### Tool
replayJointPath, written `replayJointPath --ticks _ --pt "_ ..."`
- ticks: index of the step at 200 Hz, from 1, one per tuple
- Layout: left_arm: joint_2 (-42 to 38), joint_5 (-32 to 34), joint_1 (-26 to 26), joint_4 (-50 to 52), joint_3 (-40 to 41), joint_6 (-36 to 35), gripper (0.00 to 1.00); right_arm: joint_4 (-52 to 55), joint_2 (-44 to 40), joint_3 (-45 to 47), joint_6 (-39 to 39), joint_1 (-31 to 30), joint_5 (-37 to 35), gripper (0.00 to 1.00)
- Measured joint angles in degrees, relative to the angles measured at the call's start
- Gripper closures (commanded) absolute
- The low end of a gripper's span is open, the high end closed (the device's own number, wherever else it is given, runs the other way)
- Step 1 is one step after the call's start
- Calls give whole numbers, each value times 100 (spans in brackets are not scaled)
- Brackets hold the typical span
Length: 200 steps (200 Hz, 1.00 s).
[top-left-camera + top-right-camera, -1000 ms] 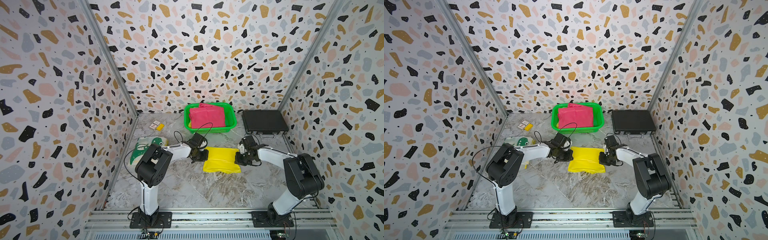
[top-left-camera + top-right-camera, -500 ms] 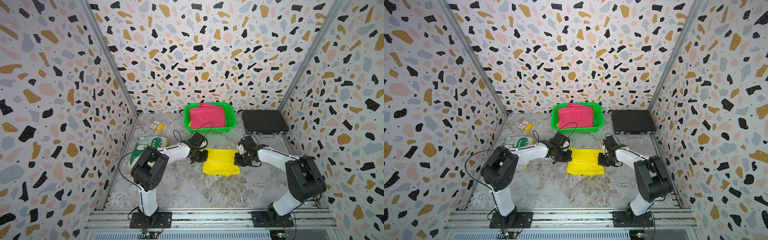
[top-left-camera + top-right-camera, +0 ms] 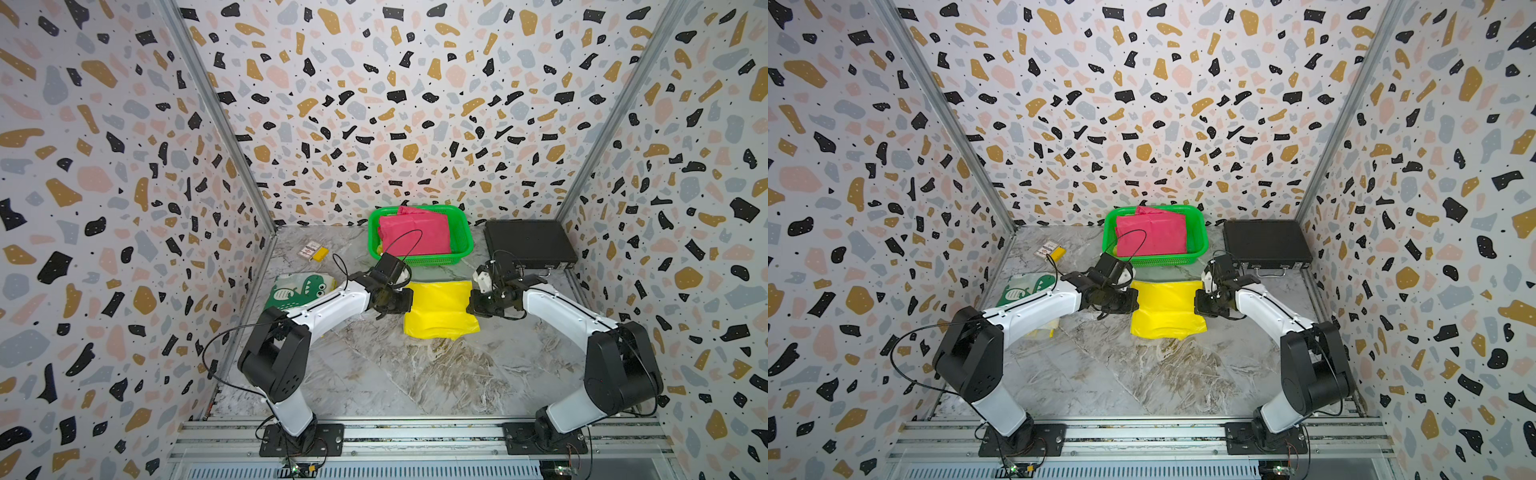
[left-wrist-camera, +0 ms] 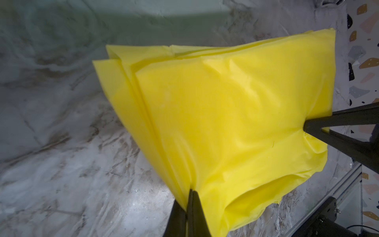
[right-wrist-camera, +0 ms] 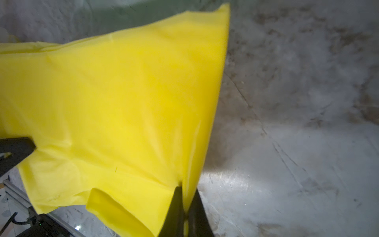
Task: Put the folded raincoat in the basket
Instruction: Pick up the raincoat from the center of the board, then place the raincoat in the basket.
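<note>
The folded yellow raincoat [image 3: 440, 309] [image 3: 1167, 309] hangs between my two grippers, just in front of the green basket [image 3: 417, 262] [image 3: 1154, 262]. My left gripper [image 3: 409, 301] [image 4: 189, 195] is shut on the raincoat's [image 4: 225, 112] left edge. My right gripper [image 3: 471, 305] [image 5: 185, 195] is shut on the right edge of the raincoat [image 5: 112, 102]. The near edge sags toward the table. A folded pink raincoat [image 3: 415, 235] lies in the basket.
A flat black briefcase [image 3: 530, 245] lies right of the basket at the back. A dinosaur-print bag [image 3: 301, 289] sits at the left under my left arm. Small cards and a yellow piece [image 3: 311, 251] lie at the back left. Patterned walls close three sides.
Both grippers have carried the yellow raincoat a little up and toward the basket. Both grips are unchanged.
</note>
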<state>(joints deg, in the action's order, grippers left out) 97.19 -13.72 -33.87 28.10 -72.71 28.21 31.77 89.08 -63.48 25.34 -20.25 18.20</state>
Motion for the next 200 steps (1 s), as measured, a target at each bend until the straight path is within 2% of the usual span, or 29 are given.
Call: replayJointPath --ticks 49,72,118,167,200 --pt "31 72 518 461 -1300 -55 100 125 577 -1456 -55 118 245 100" --pt "319 39 767 570 -1971 -103 100 118 1082 -2179 -52 238 470 100" --pt "1429 -4 1075 658 -3224 -210 100 109 2398 -3676 22 546 990 100" --pt "2826 -448 1515 603 -4538 -72 100 63 3987 -5322 275 785 1545 100" --pt "3692 -686 1727 616 -5383 20 100 -48 4784 -6118 568 850 1851 100"
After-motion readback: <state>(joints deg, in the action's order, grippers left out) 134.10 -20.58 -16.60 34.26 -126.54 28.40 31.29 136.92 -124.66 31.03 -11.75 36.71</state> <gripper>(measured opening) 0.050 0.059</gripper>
